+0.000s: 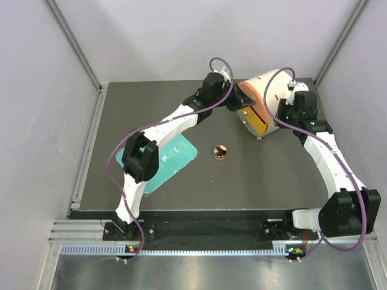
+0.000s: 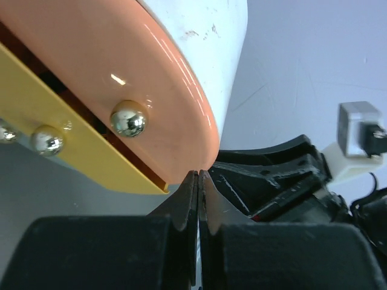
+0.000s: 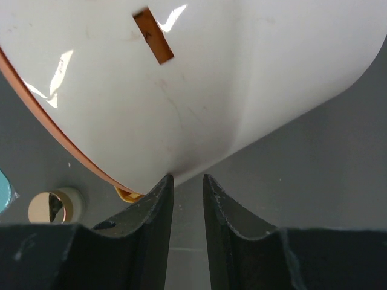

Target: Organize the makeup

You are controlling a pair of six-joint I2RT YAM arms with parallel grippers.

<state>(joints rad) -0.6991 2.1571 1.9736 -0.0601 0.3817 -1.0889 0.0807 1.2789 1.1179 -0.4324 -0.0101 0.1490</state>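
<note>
The round gold-and-black compact [image 1: 220, 151] lies alone on the dark mat; it also shows in the right wrist view [image 3: 51, 206]. The peach-pink tubes and the black palettes are out of view. My left gripper [image 1: 236, 104] is shut and empty, its tips [image 2: 198, 175] at the rim of the orange face of the white drum [image 1: 269, 96], beside the yellow drawer [image 2: 72, 151]. My right gripper [image 1: 284, 115] is open by a narrow gap with nothing between the fingers [image 3: 187, 178], its tips against the drum's white wall [image 3: 199, 90]. The drum is tilted.
The flat teal tray [image 1: 172, 158] lies left of centre, partly under the left arm. Silver knobs [image 2: 129, 118] stick out of the drum's front. Grey walls close in the table at the back and both sides.
</note>
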